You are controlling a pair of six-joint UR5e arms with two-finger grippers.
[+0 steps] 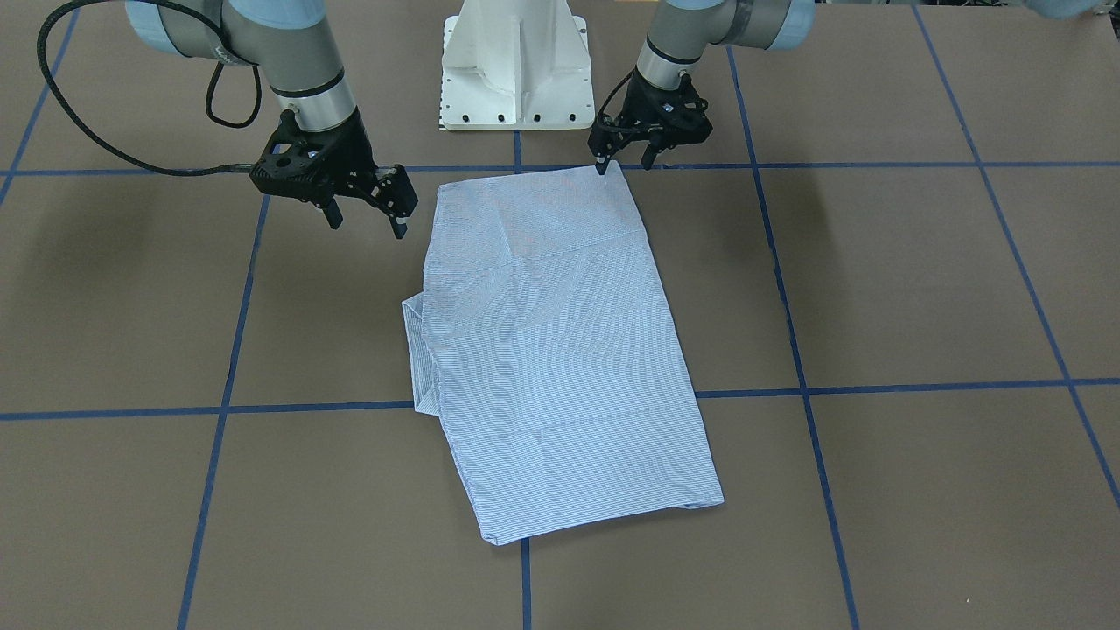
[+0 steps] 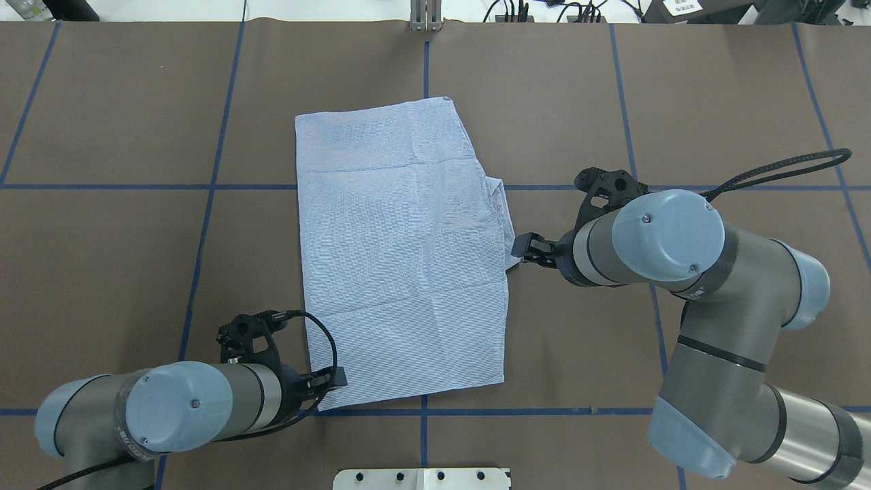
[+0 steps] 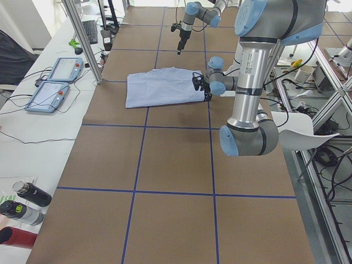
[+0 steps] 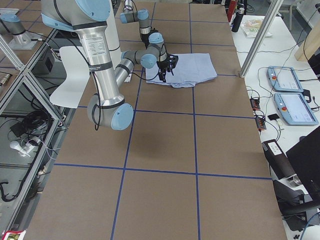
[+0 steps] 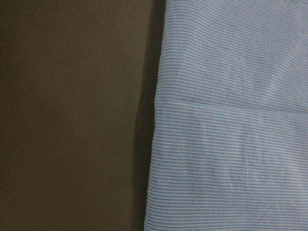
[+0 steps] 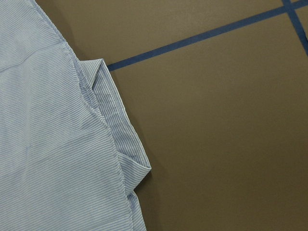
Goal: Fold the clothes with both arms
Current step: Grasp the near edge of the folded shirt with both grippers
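Your left fingers (image 1: pixel 600 160) stand open and empty at the near corner of the shirt (image 2: pixel 401 258), which lies folded flat on the table (image 2: pixel 102 272). Your right fingers (image 1: pixel 400 219), also open and empty, hover beside its loose side flap. Pinch only the top layer there and the fold will likely skew.
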